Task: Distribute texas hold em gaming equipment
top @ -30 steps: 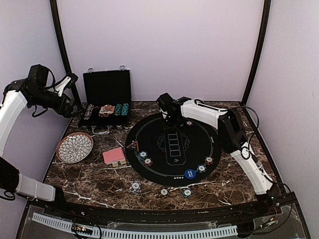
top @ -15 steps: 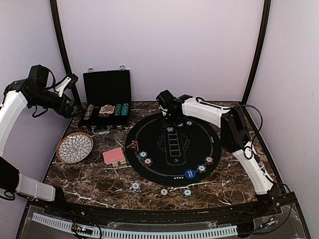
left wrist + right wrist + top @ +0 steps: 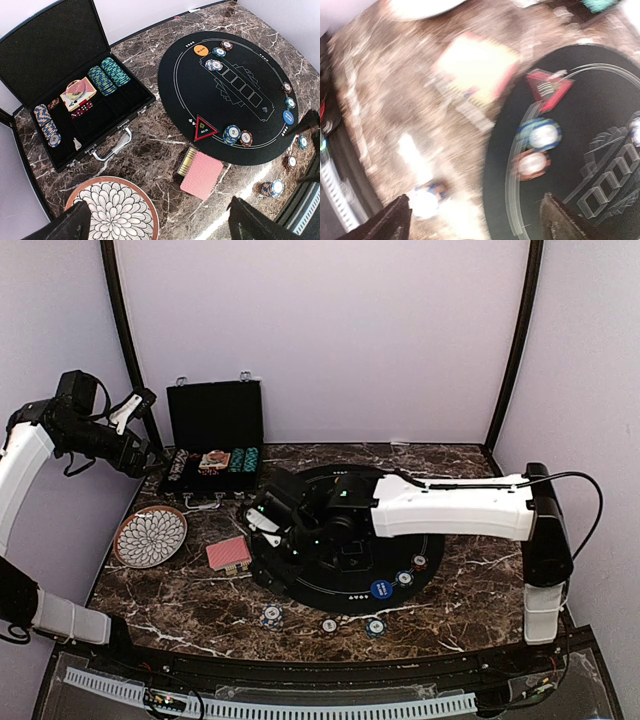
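Observation:
The red-backed card deck (image 3: 228, 553) lies on the marble left of the round black mat (image 3: 400, 502); it also shows in the left wrist view (image 3: 201, 175) and, blurred, in the right wrist view (image 3: 475, 67). A blue chip stack (image 3: 231, 133) and a red chip (image 3: 245, 138) sit at the mat's left edge. The orange button (image 3: 201, 49) and chips (image 3: 214, 64) lie at the far edge. The blue button (image 3: 381, 589) lies at the near edge. My right gripper (image 3: 266, 529) hovers open over the mat's left edge (image 3: 477, 220). My left gripper (image 3: 152, 454) is raised, open and empty (image 3: 160, 225).
The open black case (image 3: 215, 440) with chip rows stands at the back left. A petal-pattern plate (image 3: 150, 537) lies on the left. A red triangle marker (image 3: 205, 127) sits on the mat. Three chips (image 3: 329, 625) lie on the marble in front of the mat.
My right arm has swung from the mat's far edge across to its left edge, near the deck; its wrist view is blurred by motion. The left arm has not moved.

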Controlling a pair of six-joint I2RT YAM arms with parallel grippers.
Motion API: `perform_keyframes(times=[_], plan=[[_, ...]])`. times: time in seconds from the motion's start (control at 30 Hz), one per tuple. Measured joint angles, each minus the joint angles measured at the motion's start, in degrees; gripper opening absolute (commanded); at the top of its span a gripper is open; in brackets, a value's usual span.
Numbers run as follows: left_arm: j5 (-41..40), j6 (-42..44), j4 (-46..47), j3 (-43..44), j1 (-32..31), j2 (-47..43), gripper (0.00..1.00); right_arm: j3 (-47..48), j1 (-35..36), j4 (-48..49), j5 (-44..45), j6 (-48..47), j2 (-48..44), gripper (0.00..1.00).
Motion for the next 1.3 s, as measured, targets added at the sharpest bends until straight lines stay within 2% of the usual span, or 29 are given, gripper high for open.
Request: perform_keyframes(times=[0.17, 0.5, 1.07, 1.3], plan=[[0.04, 0.0, -0.04, 0.0, 0.02, -0.15, 0.99, -1.07, 4.28, -1.7, -2.73, -0.17, 2.12, 0.99], [0.2, 0.0, -0.13, 0.0, 0.0, -0.7, 0.99, 2.01, 6.23, -5.16, -4.35, -2.49, 10.75, 0.96], [0.17, 0.0, -0.17, 0.02, 0.0, -0.7, 0.99, 6.84, 6.27, -7.45, -5.66, -4.76, 14.58, 0.74], [0.17, 0.0, -0.17, 0.02, 0.0, -0.7, 0.99, 6.84, 6.47, -7.93, -5.66, -5.14, 15.04, 0.59]])
